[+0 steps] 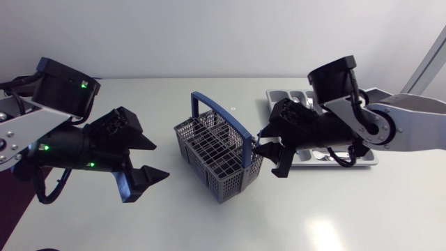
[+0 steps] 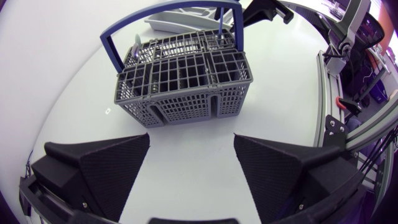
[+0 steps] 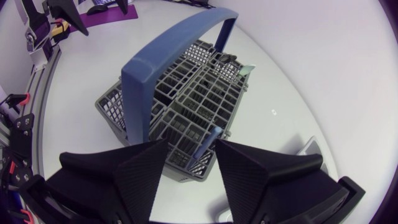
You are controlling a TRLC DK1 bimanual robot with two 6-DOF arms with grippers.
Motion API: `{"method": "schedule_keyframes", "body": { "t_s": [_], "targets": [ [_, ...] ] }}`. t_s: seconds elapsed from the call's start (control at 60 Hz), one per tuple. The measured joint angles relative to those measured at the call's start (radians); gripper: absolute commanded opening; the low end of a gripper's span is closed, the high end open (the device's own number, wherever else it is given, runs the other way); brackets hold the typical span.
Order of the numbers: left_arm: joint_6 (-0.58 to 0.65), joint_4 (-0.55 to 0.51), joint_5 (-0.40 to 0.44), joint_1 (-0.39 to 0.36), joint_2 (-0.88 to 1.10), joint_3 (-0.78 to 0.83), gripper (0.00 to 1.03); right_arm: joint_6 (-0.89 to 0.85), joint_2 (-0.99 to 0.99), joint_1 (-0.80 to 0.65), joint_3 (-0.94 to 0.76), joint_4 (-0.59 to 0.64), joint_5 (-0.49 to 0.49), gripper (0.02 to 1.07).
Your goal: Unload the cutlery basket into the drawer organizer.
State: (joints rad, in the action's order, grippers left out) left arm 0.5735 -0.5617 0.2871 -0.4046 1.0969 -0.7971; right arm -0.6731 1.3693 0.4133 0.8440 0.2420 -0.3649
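Two tools in play, neither one clenched.

Left tool (image 1: 160,160): released, fingers spread wide, hovering above the table (image 1: 334,209) a short way off the basket's left side. Nothing between the fingers. My read: it's parked clear so the other arm has room, and it could brace the basket if that shifts.

Cutlery basket (image 1: 216,150): upright mid-table, between the two tools. The blue handle (image 1: 216,111) arches up over its middle. Most cells look empty. A grey piece (image 2: 137,46) stands in the corner on the left tool's far side, and a couple more items sit near there, too small to identify.

Right tool (image 3: 191,149): at the basket's right wall, fingers apart. A blue-handled piece (image 3: 208,140) stands up from the nearest cell into the gap between them. It sits close against one finger, and I can't see the other touching it, so I call this lined up for a pick rather than gripped. It's standing upright in its cell, so it should lift straight out.

In the way: the handle arch rises right beside that tool. The grid walls are tight around the piece, so any tilt on the lift may drag the light basket along.

Drawer organizer (image 1: 279,96): at the right, behind the right arm, partly hidden by it. Some cutlery lies in it already.
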Motion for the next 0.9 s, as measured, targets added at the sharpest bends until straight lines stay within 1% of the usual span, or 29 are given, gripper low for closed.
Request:
{"method": "schedule_keyframes", "body": {
  "t_s": [0.25, 0.367, 0.517, 0.7, 0.9],
  "targets": [
    [0.000, 0.007, 0.000, 0.000, -0.002, 0.000, 0.98, 0.001, 0.030, 0.004, 0.000, -0.014, 0.015, 0.08],
    [0.000, 0.007, 0.000, 0.000, -0.002, 0.000, 0.98, 0.003, 0.030, 0.004, 0.005, -0.010, 0.022, 0.08],
    [0.000, 0.008, 0.000, 0.000, -0.002, 0.000, 0.98, 0.016, 0.025, 0.004, 0.020, 0.026, 0.021, 0.08],
    [0.000, 0.014, 0.000, 0.000, -0.002, 0.000, 0.98, 0.018, -0.022, 0.004, 0.036, 0.114, 0.018, 0.08],
    [0.000, 0.015, 0.000, 0.000, -0.002, 0.000, 0.98, 0.022, -0.112, 0.003, 0.094, 0.189, -0.001, 0.08]
  ]
}}
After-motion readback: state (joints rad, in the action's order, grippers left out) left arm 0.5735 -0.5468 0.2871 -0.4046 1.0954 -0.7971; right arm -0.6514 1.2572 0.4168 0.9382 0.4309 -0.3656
